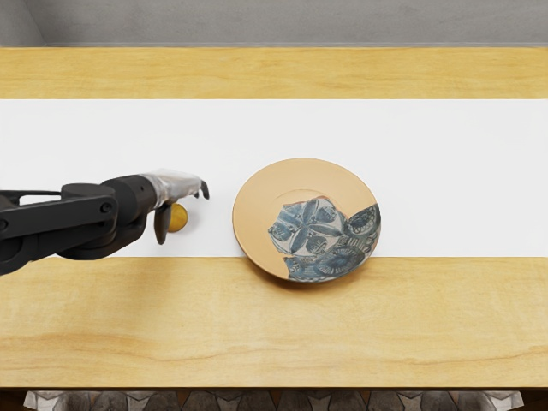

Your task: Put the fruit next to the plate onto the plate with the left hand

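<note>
A small yellow-orange fruit (178,218) lies on the white runner, just left of the plate. The plate (257,201) is tan with a blue-and-white pattern over its lower right part. My left hand (177,202) comes in from the left edge and hovers right over the fruit, covering its top. The fingers (199,187) reach out past the fruit on its far side and the thumb (161,226) hangs down at its left. The hand is open and does not grip the fruit. The right arm is out of view.
A white runner (428,171) crosses the wooden table (274,325) from left to right, and both plate and fruit rest on it. The plate's near rim reaches the runner's front edge.
</note>
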### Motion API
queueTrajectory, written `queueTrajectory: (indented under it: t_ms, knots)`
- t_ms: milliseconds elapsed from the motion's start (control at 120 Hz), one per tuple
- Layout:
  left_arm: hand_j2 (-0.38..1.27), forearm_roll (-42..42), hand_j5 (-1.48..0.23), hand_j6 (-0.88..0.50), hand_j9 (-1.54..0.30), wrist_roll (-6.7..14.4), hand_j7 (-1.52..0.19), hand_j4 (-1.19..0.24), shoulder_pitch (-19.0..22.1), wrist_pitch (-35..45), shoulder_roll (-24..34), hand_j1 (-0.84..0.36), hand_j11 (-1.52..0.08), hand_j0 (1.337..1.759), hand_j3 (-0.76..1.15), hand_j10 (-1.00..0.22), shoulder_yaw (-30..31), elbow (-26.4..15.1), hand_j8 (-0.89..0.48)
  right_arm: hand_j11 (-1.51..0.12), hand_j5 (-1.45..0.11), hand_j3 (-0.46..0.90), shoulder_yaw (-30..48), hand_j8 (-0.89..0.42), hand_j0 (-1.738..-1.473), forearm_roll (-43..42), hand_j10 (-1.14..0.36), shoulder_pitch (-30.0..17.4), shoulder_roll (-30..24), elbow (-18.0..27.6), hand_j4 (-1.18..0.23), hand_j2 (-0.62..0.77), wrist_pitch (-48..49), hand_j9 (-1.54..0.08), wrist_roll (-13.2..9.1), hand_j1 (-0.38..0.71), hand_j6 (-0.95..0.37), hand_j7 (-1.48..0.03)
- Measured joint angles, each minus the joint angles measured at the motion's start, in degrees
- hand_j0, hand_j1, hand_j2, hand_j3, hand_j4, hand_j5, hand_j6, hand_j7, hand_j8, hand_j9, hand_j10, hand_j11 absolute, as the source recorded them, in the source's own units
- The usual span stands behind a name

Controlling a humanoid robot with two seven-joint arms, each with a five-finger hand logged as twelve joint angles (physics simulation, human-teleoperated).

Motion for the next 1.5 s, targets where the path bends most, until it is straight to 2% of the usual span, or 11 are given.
queueTrajectory:
  t_ms: [225,483,542,633,758,917,1033,1217,1425,1458,1500]
  knots:
    - [0.07,0.38,-0.42,-0.33,-0.42,0.0,-0.42,-0.33,0.72,0.07,0.07,-0.04,-0.42,1.658,0.0,-0.33,0.0,-0.16,-0.33,-0.03,-0.03,0.0,0.0,-0.02,-1.658,0.0,-0.02,0.0,0.0,0.0,-0.02,0.0,0.0,-0.03,0.0,-0.32,-0.02,-0.03]
    - [0.09,0.52,-0.56,-0.37,-0.56,0.01,-0.47,-0.44,0.88,-0.03,0.36,-0.17,-0.56,1.658,0.0,-0.44,0.0,-0.39,-0.44,-0.03,-0.03,0.0,0.0,-0.02,-1.658,0.0,-0.02,0.0,0.0,0.0,-0.02,0.0,0.0,-0.03,0.0,-0.32,-0.02,-0.03]
    - [0.09,0.59,-0.59,-0.32,-0.6,0.0,-0.55,-0.47,0.99,-0.01,0.37,-0.2,-0.6,1.658,0.0,-0.46,-0.01,-0.42,-0.46,-0.03,-0.03,0.0,0.0,-0.02,-1.658,0.0,-0.02,0.0,0.0,0.0,-0.02,0.0,0.0,-0.03,0.0,-0.32,-0.02,-0.03]
    - [0.11,0.64,-0.65,-0.29,-0.66,-0.07,-0.57,-0.52,1.01,-0.01,0.44,-0.25,-0.66,1.658,0.0,-0.51,0.06,-0.45,-0.47,-0.03,-0.03,0.0,0.0,-0.02,-1.658,0.0,-0.02,0.0,0.0,0.0,-0.02,0.0,0.0,-0.03,0.0,-0.32,-0.02,-0.03]
    - [0.1,0.79,-0.74,-0.22,-0.76,-0.06,-0.69,-0.58,0.99,-0.2,0.44,-0.27,-0.76,1.654,0.0,-0.56,0.24,-0.47,-0.41,-0.03,-0.03,0.0,0.0,-0.02,-1.658,0.0,-0.02,0.0,0.0,0.0,-0.02,0.0,0.0,-0.03,0.0,-0.32,-0.02,-0.03]
    - [0.11,0.93,-0.86,-0.12,-0.9,-0.1,-0.85,-0.68,0.99,-0.32,0.44,-0.29,-0.91,1.648,0.0,-0.49,0.61,-0.47,-0.33,-0.03,-0.03,0.0,0.0,-0.02,-1.658,0.0,-0.02,0.02,0.0,0.0,-0.02,0.0,0.0,-0.03,0.0,-0.32,-0.02,-0.03]
    - [0.2,0.99,-0.9,-0.07,-0.97,-0.16,-0.93,-0.74,0.99,-0.42,0.44,-0.32,-0.98,1.648,0.0,-0.52,0.79,-0.44,-0.35,-0.03,-0.03,0.0,0.0,-0.02,-1.658,0.0,-0.02,0.04,0.0,0.0,-0.02,0.0,0.0,-0.03,0.0,-0.32,-0.02,-0.03]
    - [0.43,0.59,-0.97,-0.18,-1.02,-0.21,-0.79,-0.78,0.48,-0.65,0.44,-0.35,-1.04,1.652,0.0,-0.58,0.88,-0.37,-0.38,-0.03,-0.03,0.0,0.01,-0.02,-1.658,0.0,-0.02,0.08,0.0,0.0,-0.02,0.0,0.0,-0.03,0.0,-0.32,-0.02,-0.03]
    - [0.47,0.34,-1.01,-0.18,-1.05,-0.26,-0.78,-0.79,0.38,-0.87,0.44,-0.37,-1.06,1.654,0.0,-0.59,0.85,-0.27,-0.36,-0.03,-0.03,0.0,0.08,-0.02,-1.658,0.0,-0.02,0.09,0.0,0.0,-0.02,0.0,0.0,-0.03,0.0,-0.32,-0.02,-0.03]
    - [0.49,0.29,-1.02,-0.2,-1.05,-0.24,-0.75,-0.79,0.22,-0.95,0.44,-0.37,-1.06,1.654,0.0,-0.58,0.85,-0.26,-0.35,-0.03,-0.03,0.0,0.08,-0.02,-1.658,0.0,-0.02,0.09,0.0,0.0,-0.02,0.0,0.0,-0.03,0.0,-0.32,-0.02,-0.03]
    - [0.47,0.29,-1.03,-0.31,-1.05,-0.19,-0.81,-0.78,-0.1,-1.15,0.51,-0.38,-1.06,1.654,0.0,-0.57,0.86,-0.25,-0.35,-0.03,-0.03,0.0,0.08,-0.02,-1.658,0.0,-0.02,0.09,0.0,0.0,-0.02,0.0,0.0,-0.03,0.0,-0.32,-0.02,-0.03]
